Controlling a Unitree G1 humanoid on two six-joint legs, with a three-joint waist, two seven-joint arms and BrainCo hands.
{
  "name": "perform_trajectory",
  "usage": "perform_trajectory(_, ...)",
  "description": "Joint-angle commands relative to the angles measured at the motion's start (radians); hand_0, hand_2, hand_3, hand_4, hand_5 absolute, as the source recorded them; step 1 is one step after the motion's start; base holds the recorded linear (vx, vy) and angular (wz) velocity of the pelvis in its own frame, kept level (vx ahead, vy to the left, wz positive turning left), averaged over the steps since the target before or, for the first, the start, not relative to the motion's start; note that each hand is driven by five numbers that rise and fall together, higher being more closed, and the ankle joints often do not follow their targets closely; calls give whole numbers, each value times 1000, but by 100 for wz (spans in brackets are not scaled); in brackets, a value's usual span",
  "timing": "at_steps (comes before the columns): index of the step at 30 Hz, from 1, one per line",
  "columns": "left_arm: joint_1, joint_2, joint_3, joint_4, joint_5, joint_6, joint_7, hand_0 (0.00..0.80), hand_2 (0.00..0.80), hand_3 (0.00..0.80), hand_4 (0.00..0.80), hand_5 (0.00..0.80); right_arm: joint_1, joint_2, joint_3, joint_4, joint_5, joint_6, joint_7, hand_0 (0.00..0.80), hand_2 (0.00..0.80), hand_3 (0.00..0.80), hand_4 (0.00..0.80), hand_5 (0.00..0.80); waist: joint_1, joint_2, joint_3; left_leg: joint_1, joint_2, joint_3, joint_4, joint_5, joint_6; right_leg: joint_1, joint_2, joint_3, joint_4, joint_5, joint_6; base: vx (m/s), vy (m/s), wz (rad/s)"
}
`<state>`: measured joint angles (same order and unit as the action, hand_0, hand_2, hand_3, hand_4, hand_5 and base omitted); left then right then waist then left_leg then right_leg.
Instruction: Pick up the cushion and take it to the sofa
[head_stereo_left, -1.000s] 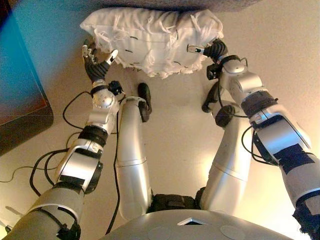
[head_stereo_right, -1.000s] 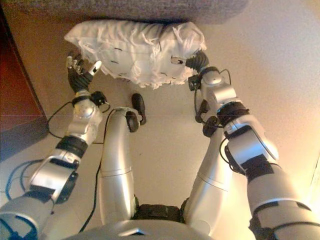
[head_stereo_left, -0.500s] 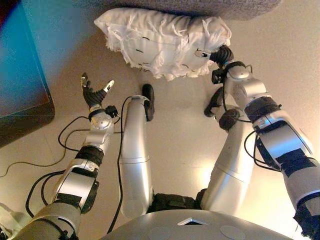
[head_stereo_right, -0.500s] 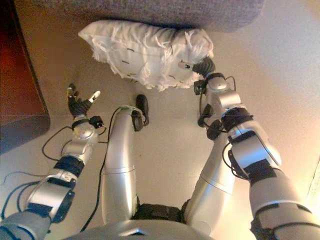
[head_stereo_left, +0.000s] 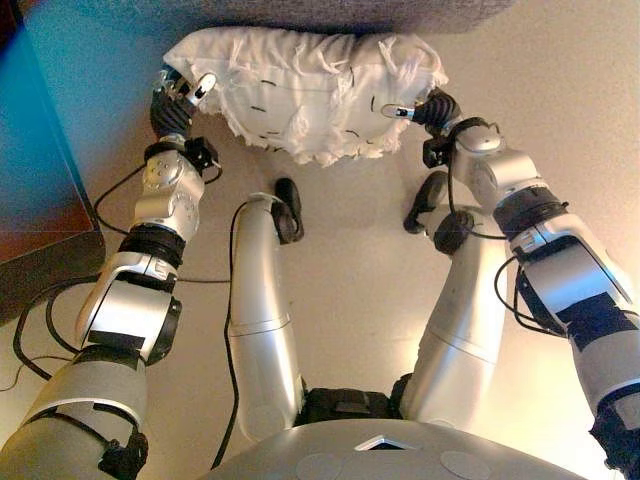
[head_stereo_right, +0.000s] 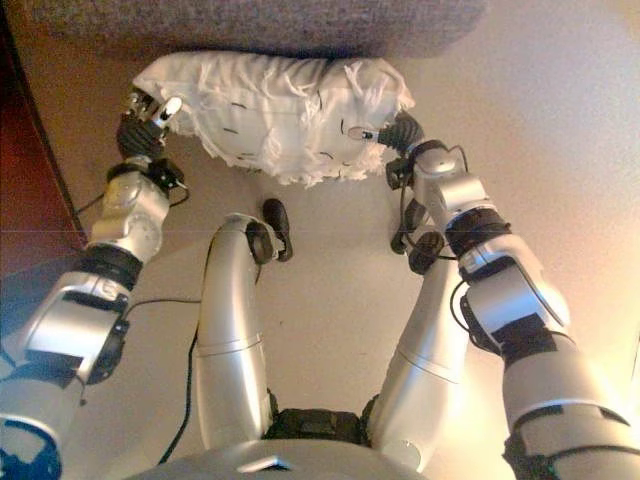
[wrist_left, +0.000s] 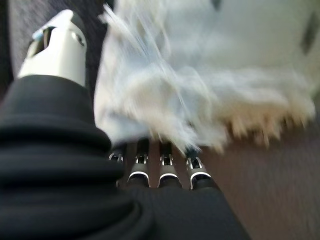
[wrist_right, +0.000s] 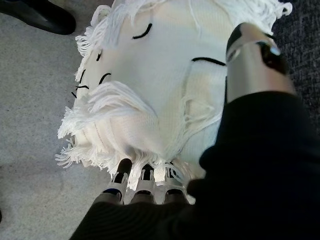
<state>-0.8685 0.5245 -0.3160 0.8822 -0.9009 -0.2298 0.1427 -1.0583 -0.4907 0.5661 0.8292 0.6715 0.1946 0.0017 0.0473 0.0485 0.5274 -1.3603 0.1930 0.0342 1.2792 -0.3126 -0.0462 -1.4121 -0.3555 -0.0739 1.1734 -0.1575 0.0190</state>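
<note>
The white fringed cushion hangs above the floor, just in front of the grey sofa. My right hand is open around its right end: the thumb lies on top and the fingers reach under the fringe, as the right wrist view shows on the cushion. My left hand is at the cushion's left end and touches it. In the left wrist view the cushion fills the space past that hand.
A dark piece of furniture stands on the floor at the left, close to my left arm. The sofa's edge runs along the far side. Beige floor lies to the right.
Half a second ago my left hand was low and apart from the cushion; now it is back up at the cushion's left end. My right hand has kept its hold.
</note>
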Motion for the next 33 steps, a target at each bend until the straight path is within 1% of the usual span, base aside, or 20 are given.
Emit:
perform_trajectory(1, -46, 0, -4, 15, -46, -40, -67, 0, 0, 0, 0, 0, -38, -17, 21, -53, 36, -2, 31, 0, 0, 0, 0, 0, -23, 58, -7, -3, 28, 37, -106, 73, -25, 31, -42, 121, 1, -8, 58, -5, 59, 0)
perform_trajectory(5, -103, -2, -21, 40, -74, -21, -118, 0, 0, 0, 0, 0, -45, -23, 19, -50, 27, 2, 56, 0, 0, 0, 0, 0, -39, 58, -7, -5, 33, 45, -94, 65, -25, 24, -44, 135, 2, -1, 58, -9, 51, -1)
perform_trajectory(10, -139, -7, -51, 52, -91, 8, -191, 0, 0, 0, 0, 0, -50, -33, 27, -64, 27, 13, 67, 0, 0, 0, 0, 0, -54, 60, -7, -9, 36, 52, -86, 59, -26, 17, -45, 150, -7, 13, 60, -13, 37, 2)
perform_trajectory(15, -164, -10, -79, 70, -92, 21, -217, 0, 0, 0, 0, 0, -62, -34, 37, -69, 4, -9, 84, 0, 0, 0, 0, 0, -62, 60, -7, -7, 39, 56, -90, 60, -26, 18, -45, 157, -21, 28, 61, -21, 24, 6)
perform_trajectory(17, -177, -11, -89, 78, -94, 24, -228, 0, 0, 0, 0, 0, -68, -34, 41, -81, 20, -11, 89, 0, 0, 0, 0, 0, -65, 58, -7, -12, 42, 56, -85, 59, -26, 12, -45, 162, -19, 32, 60, 0, 0, 0)
perform_trajectory(18, -183, -11, -95, 80, -91, 30, -241, 232, 232, 232, 232, 232, -72, -33, 43, -84, 23, -7, 91, 0, 0, 0, 0, 0, -66, 58, -7, -14, 42, 57, -84, 58, -26, 10, -44, 162, -18, 31, 60, -20, -3, -3)
perform_trajectory(19, -191, -9, -101, 80, -82, 45, -250, 499, 499, 499, 499, 499, -76, -33, 47, -88, 24, 1, 94, 179, 179, 179, 179, 179, -67, 58, -7, -16, 44, 57, -83, 58, -26, 8, -45, 163, -18, 32, 59, -21, -4, -3)
perform_trajectory(20, -198, -10, -110, 84, -73, 47, -257, 800, 800, 800, 800, 800, -82, -32, 50, -84, 16, 4, 97, 464, 464, 464, 464, 464, -67, 58, -7, -16, 45, 58, -84, 59, -26, 8, -47, 162, -19, 34, 59, 0, 0, 0)
perform_trajectory(21, -204, -9, -120, 84, -74, 50, -270, 800, 800, 800, 800, 800, -86, -31, 53, -84, 4, -2, 94, 800, 800, 800, 800, 800, -67, 58, -7, -16, 45, 58, -85, 61, -26, 8, -48, 161, -20, 37, 60, 0, 0, 0)
perform_trajectory(26, -233, -22, -144, 82, -66, 37, -271, 800, 800, 800, 800, 800, -111, -11, 63, -73, -7, -14, 81, 800, 800, 800, 800, 800, -67, 61, -7, -9, 46, 60, -98, 63, -25, 11, -52, 161, -32, 44, 62, 0, 0, 0)
perform_trajectory(33, -239, -25, -150, 78, -59, 22, -263, 800, 800, 800, 800, 800, -114, 3, 60, -80, 9, -13, 74, 800, 800, 800, 800, 800, -64, 62, -7, -1, 49, 60, -107, 68, -30, 24, -54, 157, -46, 51, 62, -4, -11, 0)
